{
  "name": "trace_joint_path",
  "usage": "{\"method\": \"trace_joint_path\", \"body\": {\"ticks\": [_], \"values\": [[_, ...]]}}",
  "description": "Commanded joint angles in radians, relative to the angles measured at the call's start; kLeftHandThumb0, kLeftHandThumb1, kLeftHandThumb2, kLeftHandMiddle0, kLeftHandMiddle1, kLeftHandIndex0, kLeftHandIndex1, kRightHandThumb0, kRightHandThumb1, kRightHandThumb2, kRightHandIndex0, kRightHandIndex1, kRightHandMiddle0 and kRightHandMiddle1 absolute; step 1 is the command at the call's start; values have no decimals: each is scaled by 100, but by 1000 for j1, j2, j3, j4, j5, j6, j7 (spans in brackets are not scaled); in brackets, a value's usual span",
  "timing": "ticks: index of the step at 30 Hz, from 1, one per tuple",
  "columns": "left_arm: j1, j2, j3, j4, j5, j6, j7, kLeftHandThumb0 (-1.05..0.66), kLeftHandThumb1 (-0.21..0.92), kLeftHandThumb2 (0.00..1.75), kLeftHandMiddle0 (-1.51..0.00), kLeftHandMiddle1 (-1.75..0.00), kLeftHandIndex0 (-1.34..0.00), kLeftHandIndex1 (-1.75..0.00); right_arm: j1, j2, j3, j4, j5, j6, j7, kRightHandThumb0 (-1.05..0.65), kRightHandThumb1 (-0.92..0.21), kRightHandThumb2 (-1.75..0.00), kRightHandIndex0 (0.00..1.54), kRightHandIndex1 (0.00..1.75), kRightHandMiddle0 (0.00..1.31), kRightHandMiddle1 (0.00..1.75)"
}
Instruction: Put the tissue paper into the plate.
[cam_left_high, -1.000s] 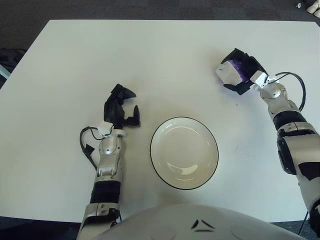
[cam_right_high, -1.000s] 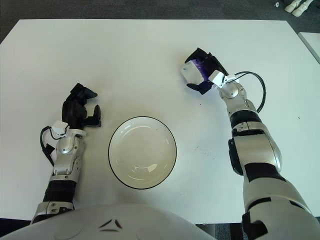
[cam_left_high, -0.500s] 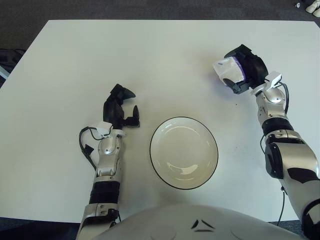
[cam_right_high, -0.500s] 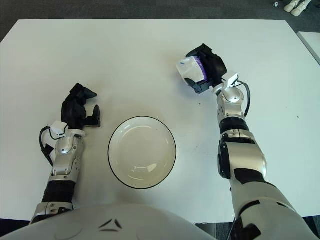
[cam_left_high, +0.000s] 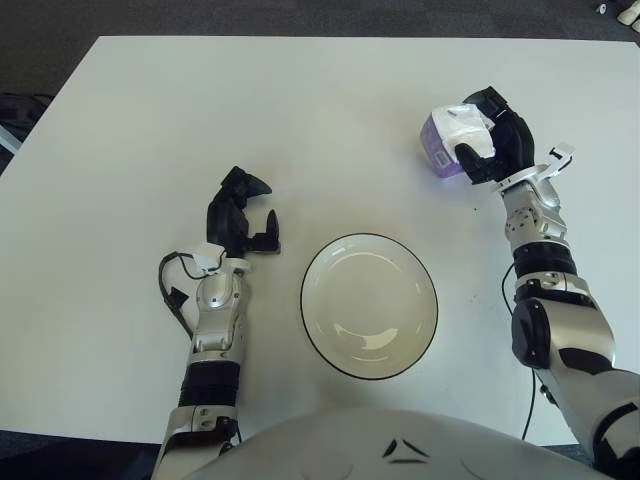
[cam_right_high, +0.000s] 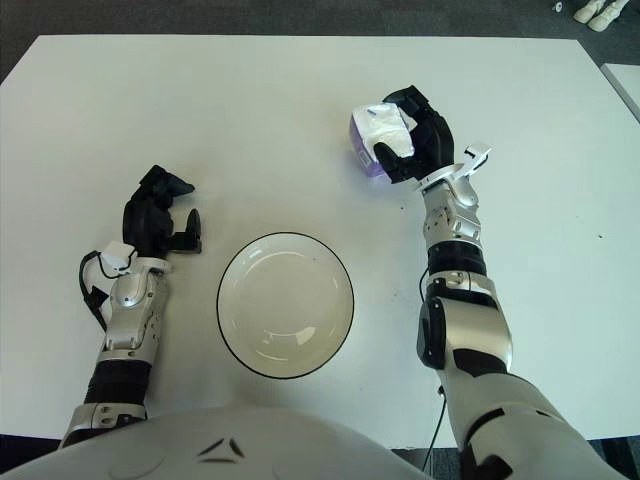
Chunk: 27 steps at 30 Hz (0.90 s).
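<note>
- Tissue paper (cam_left_high: 452, 140) gripped in right hand (cam_left_high: 490, 140), up over far right part of white table (cam_left_high: 130, 130), well apart from plate (cam_left_high: 368, 306).
- Lay between pack and plate: only bare tabletop, nothing blocking.
- Sat near front edge of table, about centre: plate, empty, with left hand (cam_left_high: 240, 215) just beside on left.
- Showed at bottom of both views: pale rounded body of robot (cam_left_high: 400, 445).
- Closed round right side of pack: dark fingers (cam_right_high: 418, 118) of right hand, curled firmly, palm turned toward left.
- Held nothing: left hand, fingers loosely curled and partly spread; contact with table could not be told.
- Looked soft and crumpled on top: white tissue poking from purple wrapper, pack roughly blocky in shape.
- Appeared round, shallow and glossy: plate, cream-white inside with thin dark rim.
- Looked matt, flat and rectangular: tabletop, plain white, with dark floor (cam_left_high: 300, 15) beyond far edge.
- Seemed hard and jointed: forearms in silver and black, thin black cable (cam_left_high: 170, 290) looped beside left wrist.
</note>
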Motion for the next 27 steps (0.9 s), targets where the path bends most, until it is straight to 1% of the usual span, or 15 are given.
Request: {"method": "trace_joint_path", "body": {"ticks": [1,7,9,13,17,21,27], "values": [[51,6,4,60,2,59,5,-1,-8,175,-91,-175,-72,-166,98,24,-21,-182,69,153,-67,0,0,-150,101,118,74,175],[49,5,6,66,4,62,11,-1,-9,175,-91,-175,-74,-164,112,50,-58,-286,133,253,-131,0,-8,-141,96,120,65,175],[47,5,6,69,4,63,11,-1,-9,175,-91,-175,-74,-164,117,59,-65,-305,142,262,-137,0,-10,-140,95,121,63,175],[45,6,4,72,7,59,11,-1,-9,175,-91,-175,-75,-164,135,75,-61,-394,149,284,-166,0,-14,-136,92,123,60,175],[45,6,1,73,9,59,13,-1,-9,175,-91,-175,-74,-164,152,75,-50,-442,127,268,-154,0,-16,-134,91,123,59,175],[48,5,-2,71,9,57,11,-1,-9,175,-91,-175,-74,-164,170,66,-39,-504,123,279,-144,0,-16,-134,91,122,59,175],[46,5,-2,71,5,60,8,-1,-9,175,-91,-175,-74,-164,227,59,-14,-649,138,302,-128,0,-17,-133,90,122,60,175]]}}
